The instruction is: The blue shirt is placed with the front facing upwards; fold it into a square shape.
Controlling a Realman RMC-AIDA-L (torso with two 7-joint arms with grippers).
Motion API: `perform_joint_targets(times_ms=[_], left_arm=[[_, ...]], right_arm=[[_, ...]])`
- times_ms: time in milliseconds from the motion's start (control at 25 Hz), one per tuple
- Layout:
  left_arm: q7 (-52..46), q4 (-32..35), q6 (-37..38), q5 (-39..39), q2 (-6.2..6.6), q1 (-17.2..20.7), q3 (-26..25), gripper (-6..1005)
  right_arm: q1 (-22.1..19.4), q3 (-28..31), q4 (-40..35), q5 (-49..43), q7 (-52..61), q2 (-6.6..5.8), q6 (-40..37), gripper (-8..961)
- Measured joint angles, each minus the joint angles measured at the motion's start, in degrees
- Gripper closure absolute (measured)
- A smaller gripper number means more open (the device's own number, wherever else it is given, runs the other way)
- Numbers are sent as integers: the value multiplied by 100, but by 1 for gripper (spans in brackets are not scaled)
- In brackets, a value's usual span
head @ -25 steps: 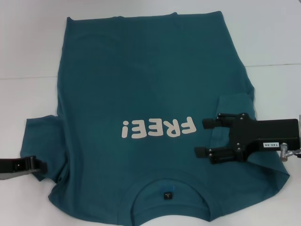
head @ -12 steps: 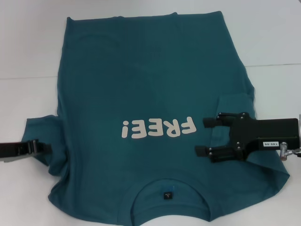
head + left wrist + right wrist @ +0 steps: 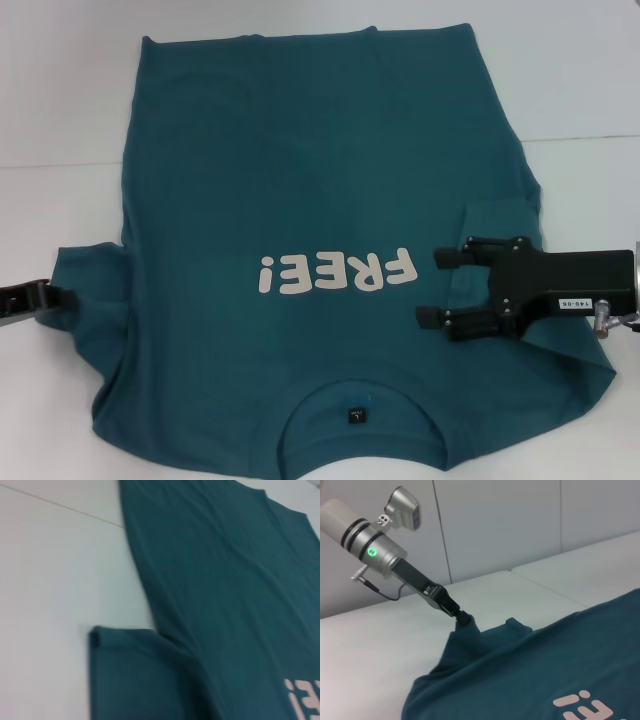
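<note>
Left gripper (image 3: 58, 297) pinches the blue shirt (image 3: 320, 200) at its sleeve edge, lifting it; right gripper (image 3: 447, 287) hovers open over the folded-in sleeve. Shirt lies front-up on white table (image 3: 60, 100).

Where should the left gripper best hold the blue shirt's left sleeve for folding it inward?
Probably at the outer hem of the blue shirt's sleeve, coming from the table side. The left gripper already pinches it there, lifting it into a peak; the right gripper hovers open over the folded sleeve.
</note>
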Motion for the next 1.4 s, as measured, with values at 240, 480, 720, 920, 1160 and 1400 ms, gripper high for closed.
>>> perform_joint_targets(times_ms=[240, 480, 720, 920, 1160, 1400], left_arm=[[-39, -1, -242, 1, 52, 127, -4, 964], [-43, -40, -476, 1, 75, 182, -10, 964], [-108, -51, -661, 1, 104, 219, -18, 963], [-128, -72, -804, 1, 125, 229, -78, 963], [-130, -87, -868, -1, 126, 238, -86, 962], [-23, -3, -470, -140, 39, 253, -73, 962]], right_arm=[[5, 0, 48, -4, 0, 0, 30, 25], [5, 0, 50, -4, 0, 0, 30, 25], [0, 0, 60, -4, 0, 0, 70, 25], [0, 0, 76, -10, 0, 0, 84, 25], [6, 0, 121, -13, 0, 0, 118, 25], [9, 0, 128, -13, -6, 0, 198, 25]])
